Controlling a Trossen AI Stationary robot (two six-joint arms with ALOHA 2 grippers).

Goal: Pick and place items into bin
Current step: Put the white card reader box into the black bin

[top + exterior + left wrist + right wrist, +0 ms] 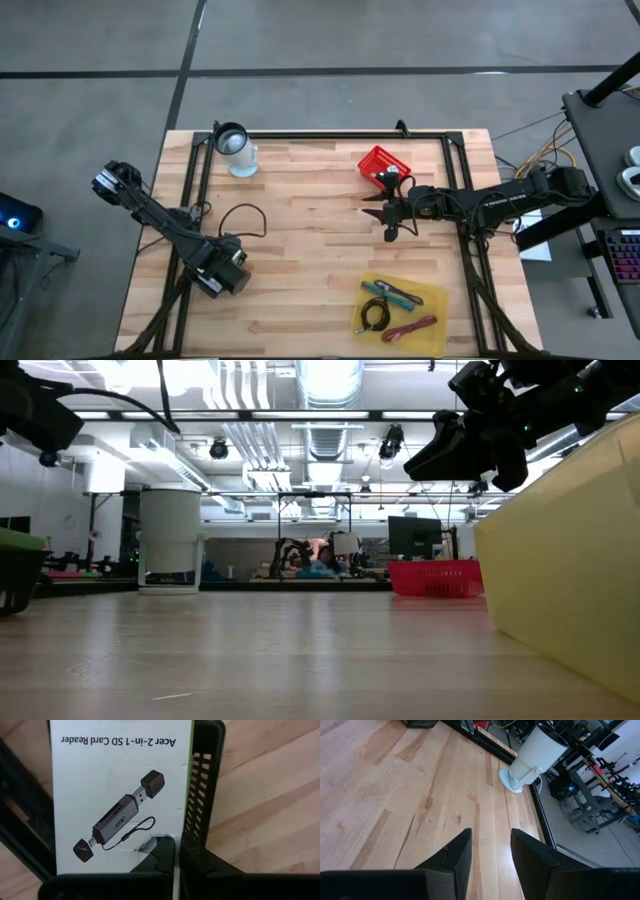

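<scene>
My left gripper [224,276] is near the table's left near corner, shut on a white card [120,795] printed with an SD card reader. Beside the card stands a black slotted bin [201,790]. My right gripper [380,220] is open and empty in the air right of the table's middle, near a red basket [384,163]; from its wrist only bare wood shows between its fingers [492,852]. Teal, purple and maroon sticks [392,293] and a black cable coil [374,317] lie on a yellow tray [432,335]. My left gripper holds the white card by one side edge [172,845], pinched between the two fingers. The card's face is torn and dented right beside one fingertip [161,857]. It sits flat against the bin's slotted wall; whether it rests on anything cannot be seen.
A pale cup with a black rim [236,148] lies near the far left corner and shows in the right wrist view [532,755]. My left arm's black cable loops in the air left of centre. Black frame rails [330,134] run along the table's edges. Bare wood fills the middle.
</scene>
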